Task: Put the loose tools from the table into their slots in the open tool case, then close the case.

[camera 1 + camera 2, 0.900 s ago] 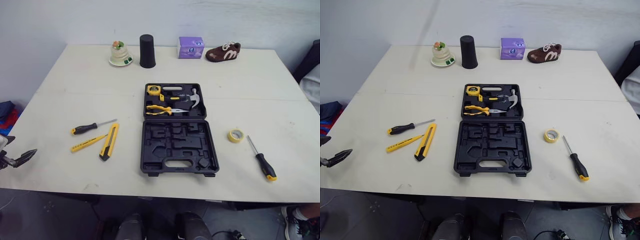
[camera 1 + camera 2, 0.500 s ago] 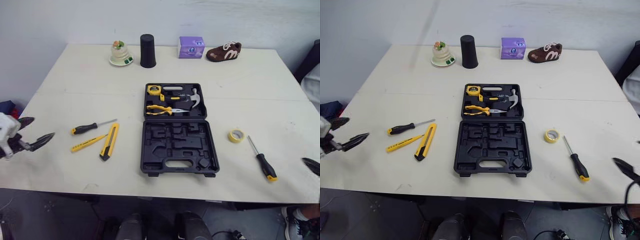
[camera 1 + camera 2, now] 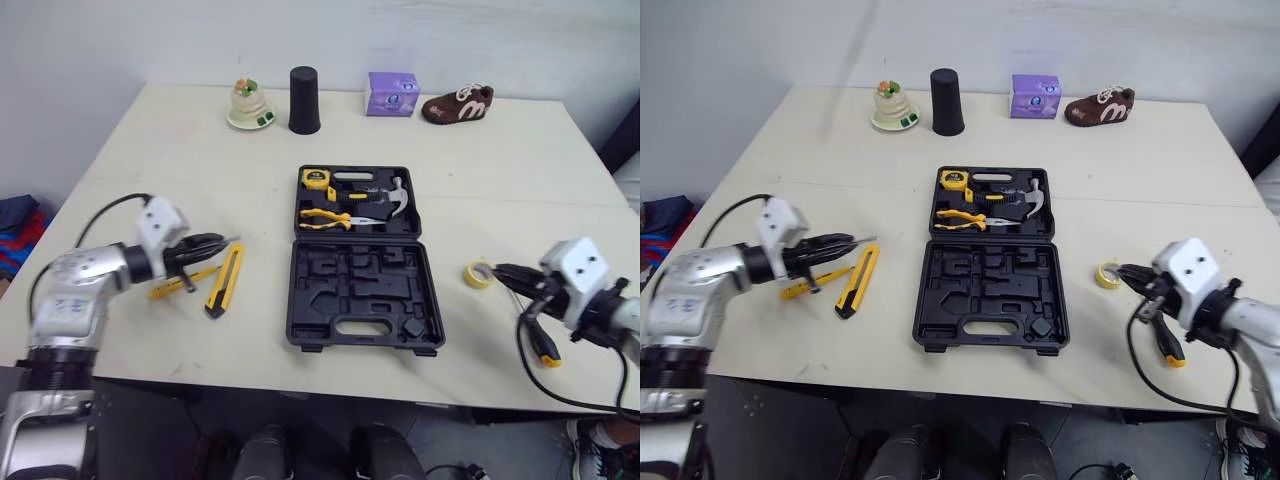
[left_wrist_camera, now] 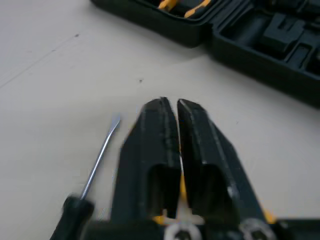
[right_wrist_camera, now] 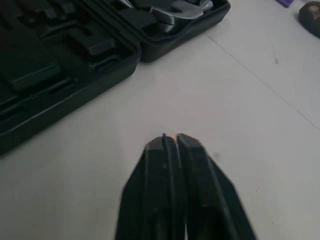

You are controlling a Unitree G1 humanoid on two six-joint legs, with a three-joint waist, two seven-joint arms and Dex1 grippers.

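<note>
**Left eye view: both grippers closed beside the loose tools**

The open tool case [image 3: 360,290] lies at frame centre. Its upper half holds a tape measure [image 3: 316,180], pliers [image 3: 325,215] and a hammer [image 3: 396,196]. At centre left, the left gripper [image 3: 214,240], fingers pressed together, sits over a black-handled screwdriver [image 4: 99,159], beside the yellow utility knife [image 3: 223,281]. At centre right, the right gripper [image 3: 498,270], fingers likewise together, has its tips just beside the tape roll [image 3: 477,274]. A second screwdriver [image 3: 546,347] lies at lower right.

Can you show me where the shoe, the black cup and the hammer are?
shoe [image 3: 458,104], left eye view, on its brown side.
cup [image 3: 304,100], left eye view, on the middle of its wall.
hammer [image 3: 398,197], left eye view, on its silver head.
</note>
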